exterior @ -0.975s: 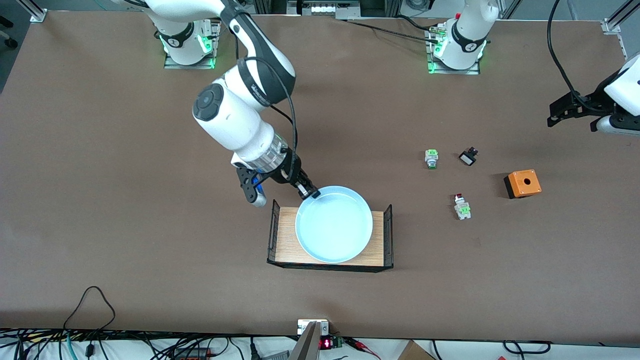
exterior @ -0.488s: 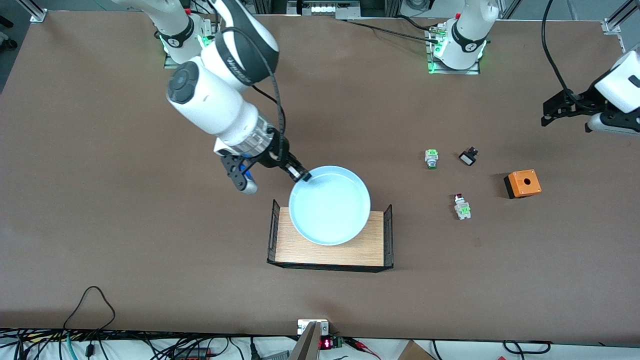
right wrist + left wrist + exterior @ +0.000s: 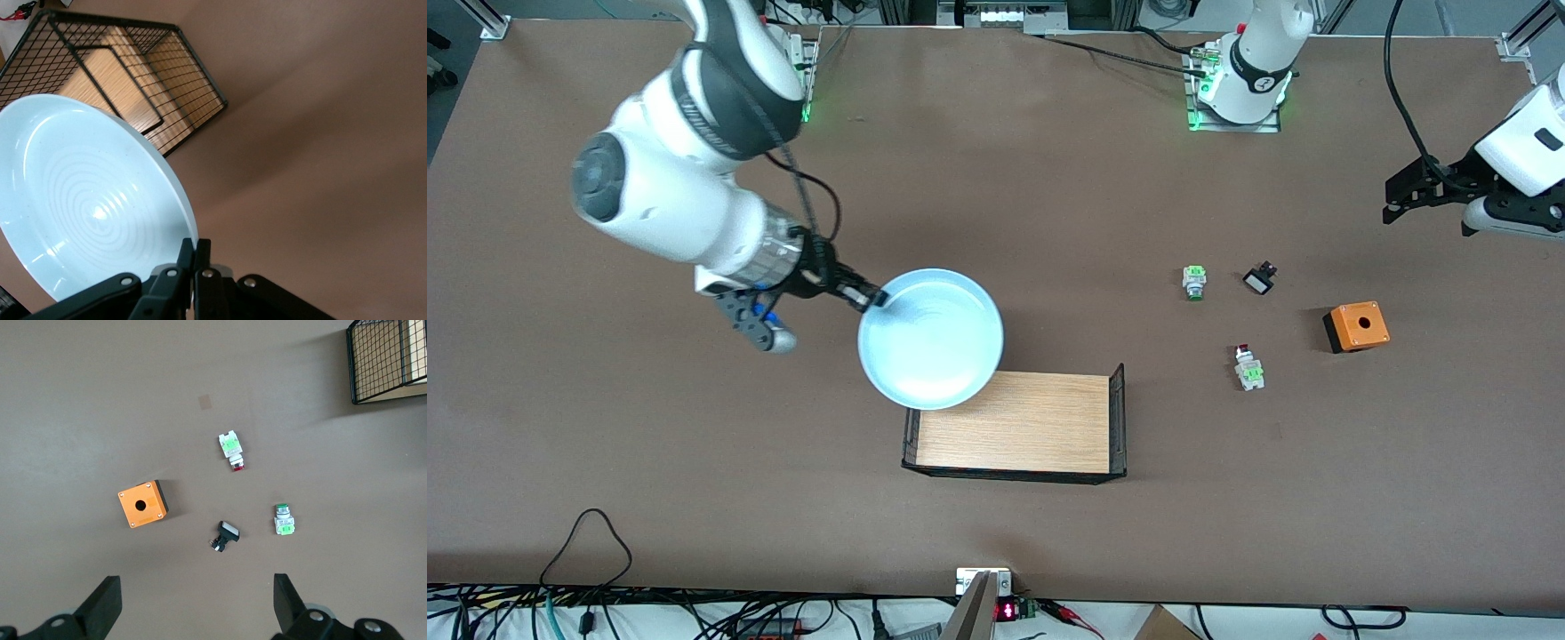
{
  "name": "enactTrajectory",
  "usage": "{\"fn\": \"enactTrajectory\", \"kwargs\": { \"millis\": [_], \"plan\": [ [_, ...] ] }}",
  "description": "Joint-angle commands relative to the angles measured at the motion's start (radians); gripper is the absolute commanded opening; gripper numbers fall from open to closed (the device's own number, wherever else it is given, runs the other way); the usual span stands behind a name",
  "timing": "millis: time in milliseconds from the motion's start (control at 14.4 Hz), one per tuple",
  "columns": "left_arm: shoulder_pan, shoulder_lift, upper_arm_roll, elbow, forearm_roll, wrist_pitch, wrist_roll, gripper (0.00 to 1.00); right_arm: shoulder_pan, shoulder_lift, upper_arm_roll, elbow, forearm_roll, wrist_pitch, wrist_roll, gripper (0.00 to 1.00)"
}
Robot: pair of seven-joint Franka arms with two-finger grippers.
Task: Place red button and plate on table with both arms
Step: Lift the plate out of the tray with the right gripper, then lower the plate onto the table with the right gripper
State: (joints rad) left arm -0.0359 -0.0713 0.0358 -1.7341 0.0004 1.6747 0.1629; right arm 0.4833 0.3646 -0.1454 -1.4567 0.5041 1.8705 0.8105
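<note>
My right gripper (image 3: 874,299) is shut on the rim of the pale blue plate (image 3: 930,338) and holds it in the air, over the table (image 3: 1049,178) and the corner of the wooden tray. The right wrist view shows the plate (image 3: 87,200) pinched at its rim between my right gripper's (image 3: 195,248) fingers. The red button (image 3: 1248,365) lies on the table toward the left arm's end; it also shows in the left wrist view (image 3: 231,451). My left gripper (image 3: 1400,200) is open and empty, up in the air over the table's left arm end, with its fingers (image 3: 107,603) spread wide.
A light-wood tray with black mesh ends (image 3: 1014,422) stands near the table's middle. A green-capped switch (image 3: 1194,282), a small black part (image 3: 1259,280) and an orange box with a hole (image 3: 1356,326) lie near the red button.
My right gripper has lifted the plate off the tray and carried it toward the right arm's end of the table. The tray's wood is now bare. My left gripper has shifted slightly.
</note>
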Motion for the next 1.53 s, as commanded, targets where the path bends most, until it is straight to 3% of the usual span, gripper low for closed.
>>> {"fn": "enactTrajectory", "kwargs": {
  "millis": [0, 209, 418, 836, 1114, 1323, 1463],
  "plan": [
    [-0.012, 0.076, -0.013, 0.117, -0.007, -0.074, 0.012, 1.00, -0.077, -0.042, 0.010, -0.033, -0.018, -0.071, -0.134, 0.00],
    [-0.021, 0.104, -0.013, 0.182, -0.017, -0.190, 0.015, 1.00, -0.144, -0.067, 0.010, -0.092, -0.036, -0.106, -0.282, 0.00],
    [-0.032, 0.100, -0.034, 0.188, -0.030, -0.292, -0.009, 1.00, -0.207, -0.095, 0.010, -0.164, -0.070, -0.117, -0.442, 0.00],
    [-0.032, 0.133, -0.037, 0.173, -0.037, -0.265, -0.009, 1.00, -0.334, -0.118, 0.010, -0.296, -0.122, -0.111, -0.720, 0.00],
    [-0.035, 0.175, -0.040, 0.173, -0.056, -0.247, -0.016, 1.00, -0.350, -0.112, 0.010, -0.378, -0.309, -0.067, -0.798, 0.00],
    [-0.039, 0.194, -0.042, 0.169, -0.048, -0.222, -0.019, 1.00, -0.387, -0.107, 0.010, -0.448, -0.320, 0.018, -0.884, 0.00],
    [-0.027, 0.144, -0.048, 0.160, -0.036, -0.249, -0.040, 1.00, -0.407, -0.107, 0.010, -0.488, -0.320, 0.050, -0.907, 0.00]
  ]
}}
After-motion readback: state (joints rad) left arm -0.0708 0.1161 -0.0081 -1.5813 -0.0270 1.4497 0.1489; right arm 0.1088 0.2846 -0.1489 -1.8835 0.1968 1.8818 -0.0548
